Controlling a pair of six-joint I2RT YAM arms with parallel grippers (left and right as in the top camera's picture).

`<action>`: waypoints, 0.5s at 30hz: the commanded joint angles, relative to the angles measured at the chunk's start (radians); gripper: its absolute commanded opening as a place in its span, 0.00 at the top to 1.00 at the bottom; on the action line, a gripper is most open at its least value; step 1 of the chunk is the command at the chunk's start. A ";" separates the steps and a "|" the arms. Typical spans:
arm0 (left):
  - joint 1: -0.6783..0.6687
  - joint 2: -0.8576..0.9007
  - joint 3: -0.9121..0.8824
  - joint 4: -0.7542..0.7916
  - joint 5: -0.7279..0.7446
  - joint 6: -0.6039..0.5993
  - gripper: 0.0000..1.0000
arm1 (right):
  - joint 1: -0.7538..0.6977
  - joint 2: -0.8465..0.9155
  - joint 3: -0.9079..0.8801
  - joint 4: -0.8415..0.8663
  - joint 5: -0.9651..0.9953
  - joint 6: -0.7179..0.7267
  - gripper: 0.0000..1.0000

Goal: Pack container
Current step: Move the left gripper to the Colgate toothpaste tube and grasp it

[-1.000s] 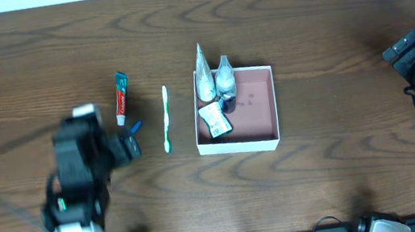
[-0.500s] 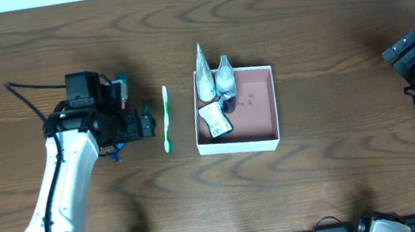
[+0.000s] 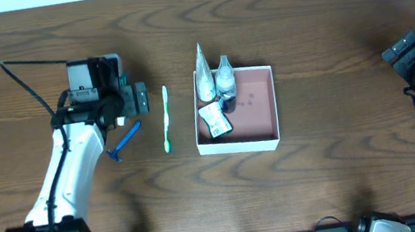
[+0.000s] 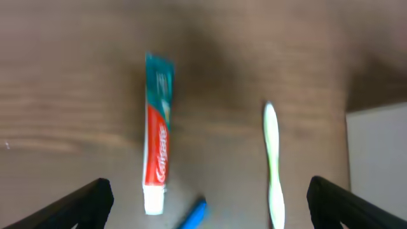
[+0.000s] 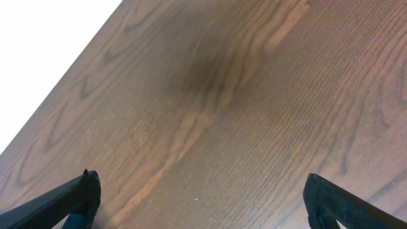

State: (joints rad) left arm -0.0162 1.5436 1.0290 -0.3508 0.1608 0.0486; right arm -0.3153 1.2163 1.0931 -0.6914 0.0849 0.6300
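The container [image 3: 258,107] is located near the middle of the table [image 3: 324,18], with a small bottle [image 3: 225,77], a clear conical pouch [image 3: 202,68] and a labelled sachet [image 3: 214,120] grouped along its left wall. A green toothbrush [image 3: 166,119] is laid just beside that wall, with a blue razor [image 3: 124,141] and a toothpaste tube [image 4: 157,159] further left. The left gripper [image 4: 210,189] is held above the toothpaste tube, jaws spread fully and nothing gripped; the right gripper [image 5: 202,186] is likewise wide and empty, well apart at the table's right edge.
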 commanded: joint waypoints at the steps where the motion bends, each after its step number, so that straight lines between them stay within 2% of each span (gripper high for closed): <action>1: 0.000 0.046 0.012 0.037 -0.040 -0.008 0.02 | -0.005 0.000 0.006 -0.001 0.005 0.013 0.01; 15: 0.061 0.237 0.012 0.103 -0.050 -0.001 0.02 | -0.005 0.000 0.006 -0.001 0.005 0.013 0.01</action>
State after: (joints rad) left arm 0.0292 1.7443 1.0290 -0.2497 0.1249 0.0494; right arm -0.3153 1.2163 1.0931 -0.6914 0.0853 0.6353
